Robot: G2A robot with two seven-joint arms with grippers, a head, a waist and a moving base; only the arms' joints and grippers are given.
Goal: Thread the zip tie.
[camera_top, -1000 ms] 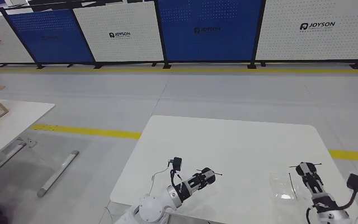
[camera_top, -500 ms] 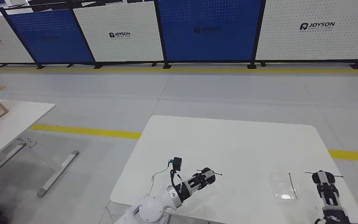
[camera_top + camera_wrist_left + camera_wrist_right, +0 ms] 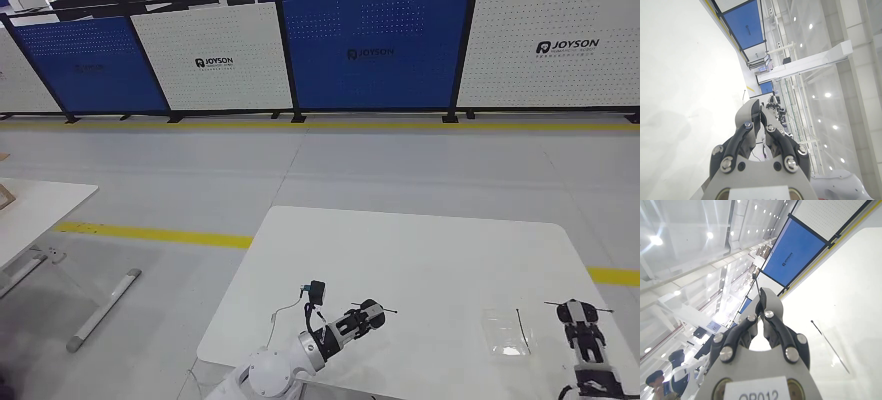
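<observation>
A: Black zip tie [image 3: 757, 284], where is it?
B: Pinched in the right gripper [image 3: 762, 293], near the right edge of the table [image 3: 420, 250]. The thin strap lies crosswise to the fingers, with the square head sticking clear.
A: And the left gripper [image 3: 759, 110]?
B: Pads pressed together, well apart to the left. I'd say it must cross over to meet the tail.

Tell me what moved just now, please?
The right gripper, shut on a black zip tie, slid sideways away from the clear bag toward the right edge of the table, then nearly stopped. The left gripper, the bag and the loose zip tie beside it stayed put.
</observation>
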